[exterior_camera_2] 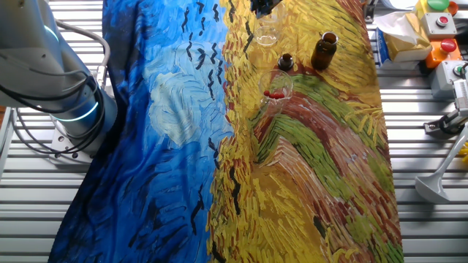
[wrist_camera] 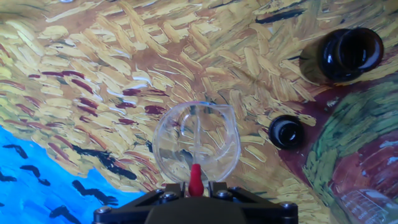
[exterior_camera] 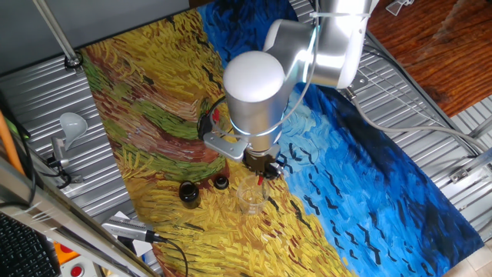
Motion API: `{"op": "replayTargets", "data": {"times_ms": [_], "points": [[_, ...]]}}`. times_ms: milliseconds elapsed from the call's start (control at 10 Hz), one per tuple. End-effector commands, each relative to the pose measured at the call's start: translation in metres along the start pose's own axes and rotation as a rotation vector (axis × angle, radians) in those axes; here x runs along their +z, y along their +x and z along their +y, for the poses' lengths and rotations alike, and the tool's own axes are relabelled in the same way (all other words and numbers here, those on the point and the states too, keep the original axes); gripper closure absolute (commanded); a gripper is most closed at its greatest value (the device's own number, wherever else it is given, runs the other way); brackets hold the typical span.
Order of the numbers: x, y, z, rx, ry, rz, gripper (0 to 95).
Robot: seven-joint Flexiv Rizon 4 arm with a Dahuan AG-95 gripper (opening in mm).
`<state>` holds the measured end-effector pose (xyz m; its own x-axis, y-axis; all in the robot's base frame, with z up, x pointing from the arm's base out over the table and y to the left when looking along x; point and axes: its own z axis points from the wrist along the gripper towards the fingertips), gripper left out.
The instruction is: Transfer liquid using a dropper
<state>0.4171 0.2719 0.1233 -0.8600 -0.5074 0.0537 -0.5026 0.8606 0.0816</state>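
Observation:
In the hand view my gripper [wrist_camera: 195, 186] is shut on the dropper [wrist_camera: 195, 177]. Its red bulb sits between the jaws and its thin clear tube points down into a clear glass beaker [wrist_camera: 186, 152] directly below. The beaker looks nearly empty; I cannot make out any liquid. From one fixed view the gripper [exterior_camera: 261, 168] hangs just above the same beaker [exterior_camera: 250, 200]. An open brown bottle [wrist_camera: 348, 55] stands beyond the beaker, with a small dark open bottle standing between them. In the other fixed view the gripper [exterior_camera_2: 265, 6] is cut off by the top edge.
A second small glass [exterior_camera_2: 276, 89] holding a few small red things stands near the two bottles. A painted cloth [exterior_camera_2: 183, 146] covers the table. A tissue box [exterior_camera_2: 402, 36] and button boxes [exterior_camera_2: 439, 18] sit at the table's edge.

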Motion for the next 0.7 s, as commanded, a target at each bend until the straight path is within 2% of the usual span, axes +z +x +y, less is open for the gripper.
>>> {"op": "replayTargets", "data": {"times_ms": [100,300,700], "points": [[0.0009,0.0008,0.0008,0.004,0.002,0.001,95.0],[0.001,0.0008,0.0009,0.003,0.003,0.001,95.0],[-0.0029,0.0001,0.0024,-0.002,-0.016,-0.003,95.0]]}}
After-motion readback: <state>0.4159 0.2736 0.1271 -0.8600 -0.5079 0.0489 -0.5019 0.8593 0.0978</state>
